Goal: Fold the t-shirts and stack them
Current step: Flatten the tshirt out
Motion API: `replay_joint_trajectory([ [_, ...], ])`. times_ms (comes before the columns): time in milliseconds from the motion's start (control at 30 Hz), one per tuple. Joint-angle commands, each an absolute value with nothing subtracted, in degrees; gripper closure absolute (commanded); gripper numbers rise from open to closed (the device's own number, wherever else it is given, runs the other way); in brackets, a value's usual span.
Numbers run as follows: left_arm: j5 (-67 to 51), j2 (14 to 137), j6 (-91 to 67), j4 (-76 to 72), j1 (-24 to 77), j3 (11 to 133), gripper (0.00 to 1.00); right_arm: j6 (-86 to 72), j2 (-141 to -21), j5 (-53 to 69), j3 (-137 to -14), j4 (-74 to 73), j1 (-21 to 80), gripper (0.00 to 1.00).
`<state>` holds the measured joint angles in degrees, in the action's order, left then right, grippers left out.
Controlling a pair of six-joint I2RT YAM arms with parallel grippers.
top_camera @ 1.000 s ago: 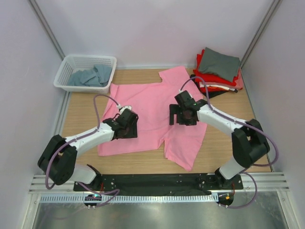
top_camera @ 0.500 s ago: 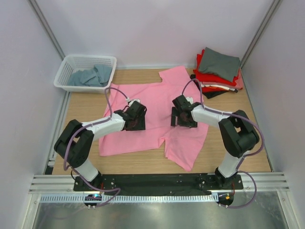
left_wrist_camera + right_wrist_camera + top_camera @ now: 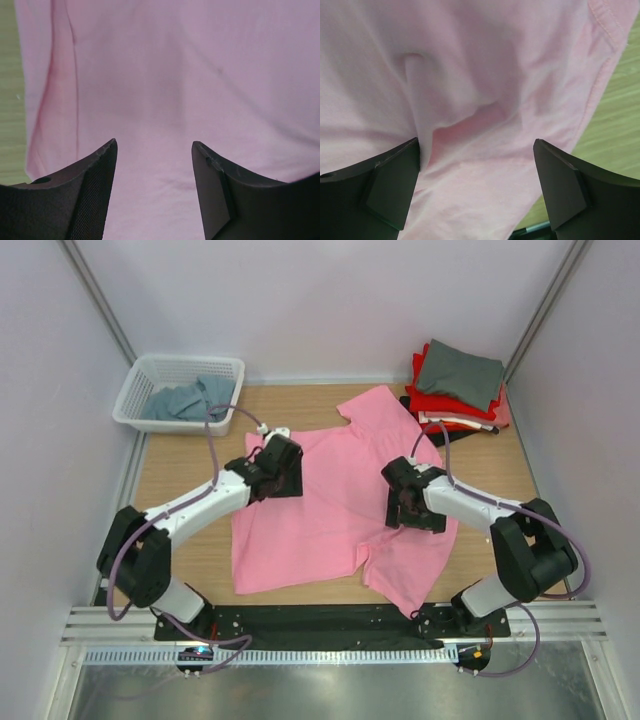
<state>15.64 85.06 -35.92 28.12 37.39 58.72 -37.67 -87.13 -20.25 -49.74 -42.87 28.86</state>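
The pink t-shirt [image 3: 320, 520] lies spread open and wrinkled on the wooden table, one sleeve pointing to the back. My left gripper [image 3: 284, 468] is low over the shirt's upper left part, jaws open and empty, with pink cloth [image 3: 175, 75] between them. My right gripper [image 3: 408, 508] is low over the shirt's right side, jaws wide open, with a raised fold of pink cloth [image 3: 470, 120] between them near the hem. A folded stack [image 3: 458, 388] with a grey shirt on top of red, pink and black ones sits at the back right.
A white lattice basket [image 3: 150, 367] at the back left holds a grey-blue shirt [image 3: 190, 400]. Bare wood [image 3: 180, 480] shows left of the pink shirt and at its right edge [image 3: 620, 115]. White walls close in the sides and back.
The pink shirt has shifted to the right and nearer. My left gripper has moved toward the back and right. My right gripper has moved right and nearer.
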Motion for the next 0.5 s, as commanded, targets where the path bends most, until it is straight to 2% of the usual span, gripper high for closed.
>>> replay_joint_trajectory([
  [0,21.53,90.94,-28.33,31.62,35.69,70.44,0.37,-38.41,-81.32,-23.91,-52.21,-50.18,29.09,0.03],
  [200,26.01,109.41,-22.95,39.10,30.77,89.09,0.43,-37.80,-73.93,-21.89,-55.37,-53.00,29.79,0.03],
  [467,24.26,120.14,-20.66,39.64,25.23,97.81,0.44,-35.95,-69.70,-17.58,-54.32,-52.03,29.80,0.03],
])
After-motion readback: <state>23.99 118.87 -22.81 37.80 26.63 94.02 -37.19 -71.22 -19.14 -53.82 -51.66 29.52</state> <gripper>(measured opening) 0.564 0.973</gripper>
